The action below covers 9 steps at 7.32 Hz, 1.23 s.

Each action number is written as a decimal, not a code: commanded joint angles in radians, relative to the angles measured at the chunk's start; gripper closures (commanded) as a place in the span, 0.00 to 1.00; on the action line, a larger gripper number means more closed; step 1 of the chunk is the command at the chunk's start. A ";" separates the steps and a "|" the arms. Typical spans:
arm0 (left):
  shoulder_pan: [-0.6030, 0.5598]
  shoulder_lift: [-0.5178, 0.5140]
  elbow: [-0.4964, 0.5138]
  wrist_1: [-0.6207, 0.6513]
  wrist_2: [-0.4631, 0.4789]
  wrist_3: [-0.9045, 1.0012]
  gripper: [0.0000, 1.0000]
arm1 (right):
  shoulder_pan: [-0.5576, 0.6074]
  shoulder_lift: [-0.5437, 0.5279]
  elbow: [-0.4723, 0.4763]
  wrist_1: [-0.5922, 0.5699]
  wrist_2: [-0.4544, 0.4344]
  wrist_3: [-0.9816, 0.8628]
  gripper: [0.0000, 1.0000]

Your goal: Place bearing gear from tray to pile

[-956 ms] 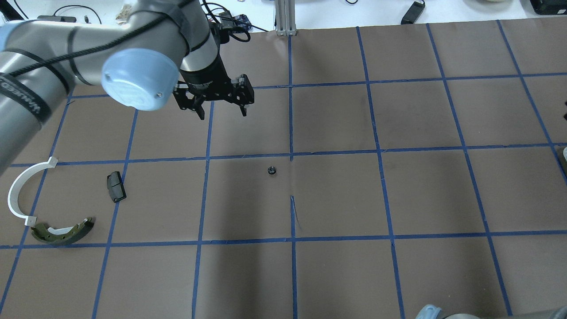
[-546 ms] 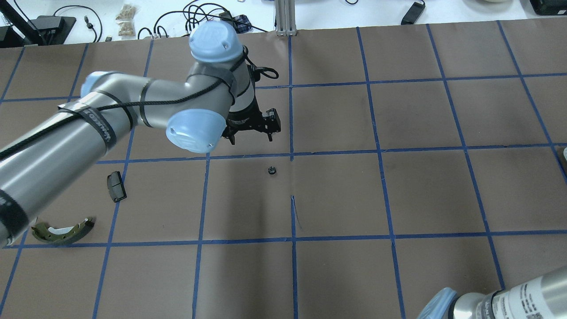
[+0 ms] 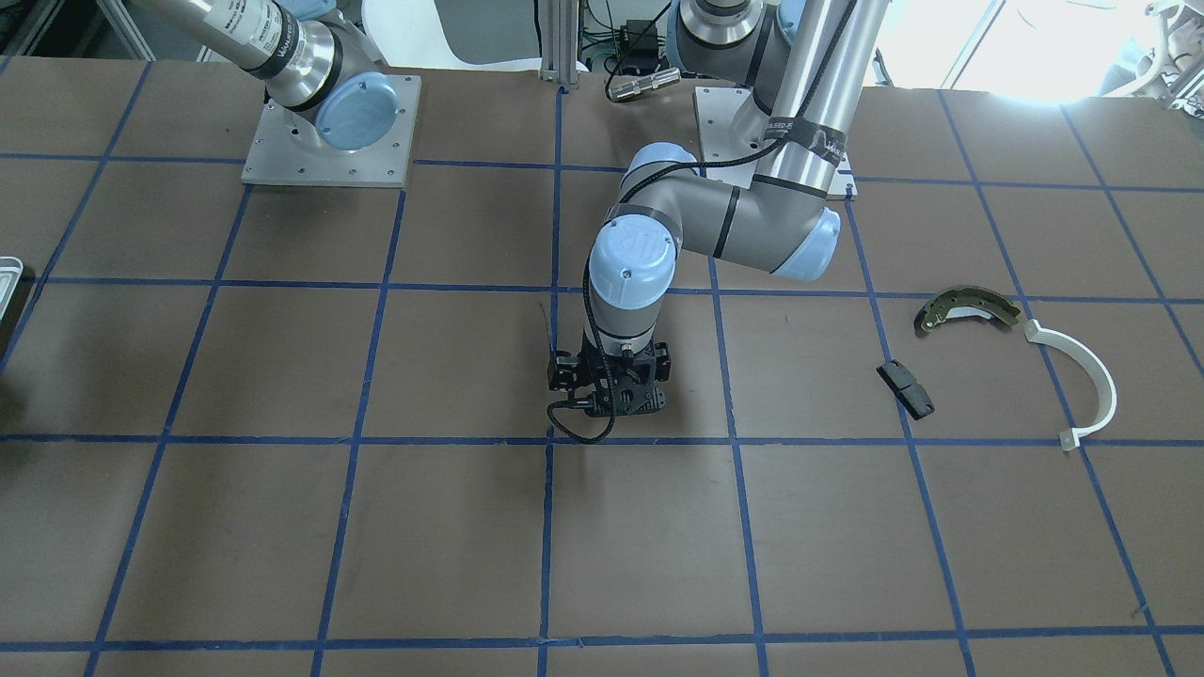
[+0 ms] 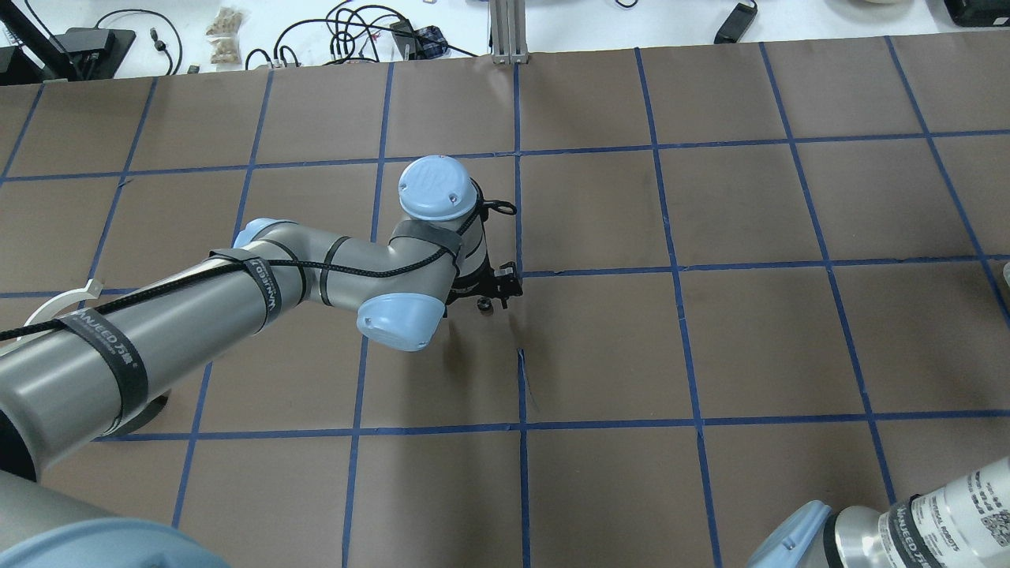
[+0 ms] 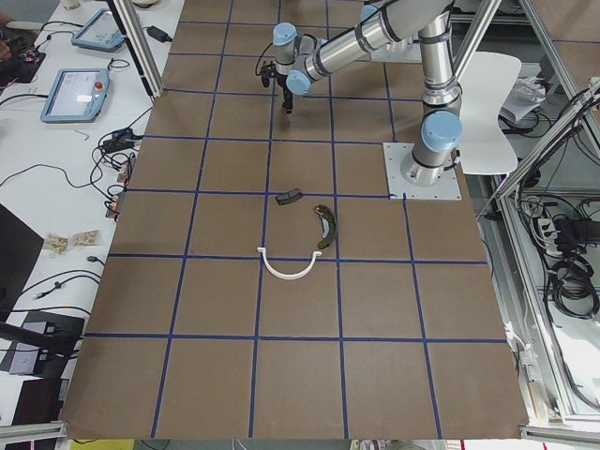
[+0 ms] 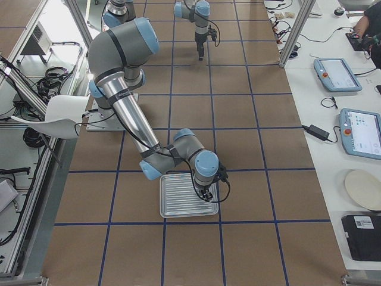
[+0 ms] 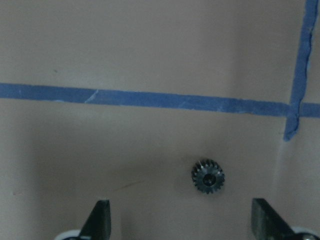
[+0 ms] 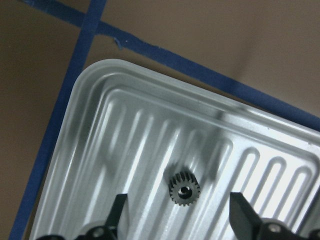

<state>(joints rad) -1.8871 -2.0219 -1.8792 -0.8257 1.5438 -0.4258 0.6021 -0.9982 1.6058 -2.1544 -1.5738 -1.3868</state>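
A small dark bearing gear lies on the brown table paper. My left gripper is open just above it, fingers either side; it stands low at table centre. A second gear lies in the ribbed pale tray. My right gripper hangs open over it, above the tray. The pile lies apart on my left: olive brake shoe, white half-ring, black block.
Blue tape lines grid the table. The left arm stretches across the table's left half and covers most of the pile in the overhead view. Cables and tablets lie along the far bench. The tray's edge shows at the front view's left.
The left arm has swung from the back left toward the centre and come down, so its open gripper now stands over the gear on the table. The right arm shows more at bottom right.
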 commanded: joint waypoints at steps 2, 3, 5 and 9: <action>-0.013 -0.037 0.009 0.008 0.002 -0.014 0.11 | -0.001 0.010 -0.003 -0.001 -0.008 -0.006 0.57; -0.013 -0.041 0.015 0.008 -0.004 -0.014 0.49 | -0.001 0.012 -0.001 -0.002 -0.009 -0.024 0.65; -0.012 -0.041 0.017 0.010 -0.001 -0.005 1.00 | -0.001 0.013 0.003 -0.002 -0.009 -0.031 0.67; 0.002 -0.006 0.025 0.008 0.001 0.024 1.00 | -0.001 0.013 0.005 -0.002 -0.011 -0.029 0.66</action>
<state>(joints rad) -1.8910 -2.0377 -1.8569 -0.8170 1.5441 -0.4193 0.6013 -0.9849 1.6101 -2.1568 -1.5845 -1.4160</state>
